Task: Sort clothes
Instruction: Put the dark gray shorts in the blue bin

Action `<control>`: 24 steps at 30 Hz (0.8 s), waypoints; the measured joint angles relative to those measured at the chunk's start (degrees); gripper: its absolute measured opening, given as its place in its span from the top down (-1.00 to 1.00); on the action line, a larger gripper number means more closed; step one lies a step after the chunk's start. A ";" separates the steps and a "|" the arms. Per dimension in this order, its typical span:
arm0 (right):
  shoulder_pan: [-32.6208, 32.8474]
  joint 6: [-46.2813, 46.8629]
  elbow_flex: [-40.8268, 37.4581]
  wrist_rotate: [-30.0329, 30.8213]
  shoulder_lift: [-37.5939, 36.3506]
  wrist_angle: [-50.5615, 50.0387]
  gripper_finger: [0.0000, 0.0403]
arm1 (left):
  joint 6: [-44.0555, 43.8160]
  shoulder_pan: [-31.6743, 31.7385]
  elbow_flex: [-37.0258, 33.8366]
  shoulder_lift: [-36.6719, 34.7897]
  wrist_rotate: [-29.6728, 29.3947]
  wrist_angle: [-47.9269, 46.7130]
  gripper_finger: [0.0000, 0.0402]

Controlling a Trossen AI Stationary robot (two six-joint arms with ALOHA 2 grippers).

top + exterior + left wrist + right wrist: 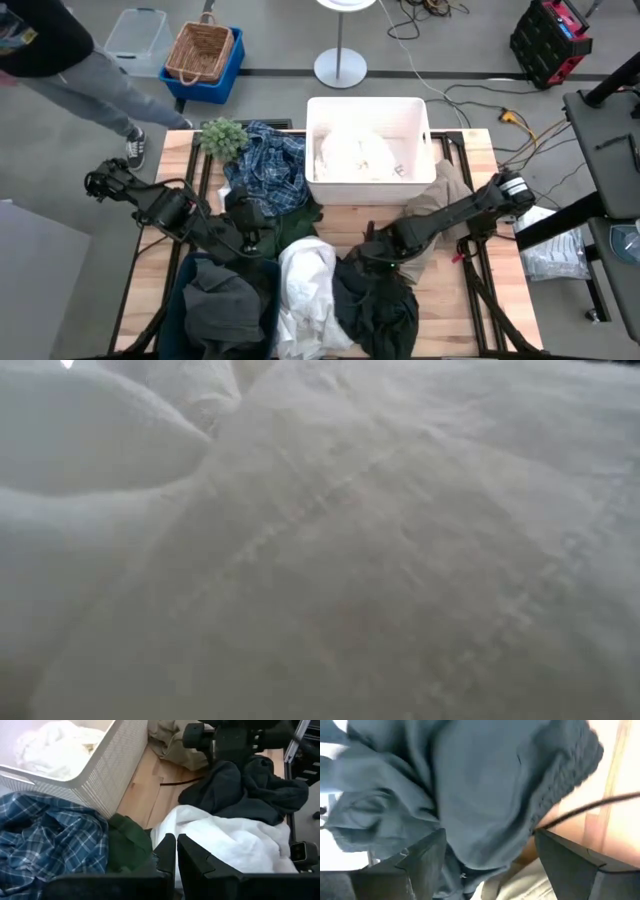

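**Grey garment may snag its neighbours**

The right gripper point(487, 860), at lower centre of the high view, has its fingers spread wide around the dark grey garment point(375, 300). A lift could drag the touching white garment point(305, 290) along. The left gripper point(176, 855) is clenched and empty, between the plaid shirt point(268, 165) and the white garment. The bin point(420, 120) sits upper centre.

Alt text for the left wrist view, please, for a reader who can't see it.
The left end effector, fingers together, points at a white garment beside a dark green one. A plaid shirt, white bin and dark grey garment surround them.
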 joint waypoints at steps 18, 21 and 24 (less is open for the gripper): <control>0.48 4.00 -19.63 3.03 0.32 33.23 0.81 | 3.81 0.00 0.05 0.38 -2.92 8.84 1.00; 1.01 5.82 -19.55 7.14 -1.23 32.80 0.87 | 3.56 0.00 0.05 0.39 -3.28 9.91 1.00; 1.05 5.88 -17.67 11.40 -4.97 31.92 0.91 | 4.55 0.00 0.05 0.39 -3.48 12.67 0.95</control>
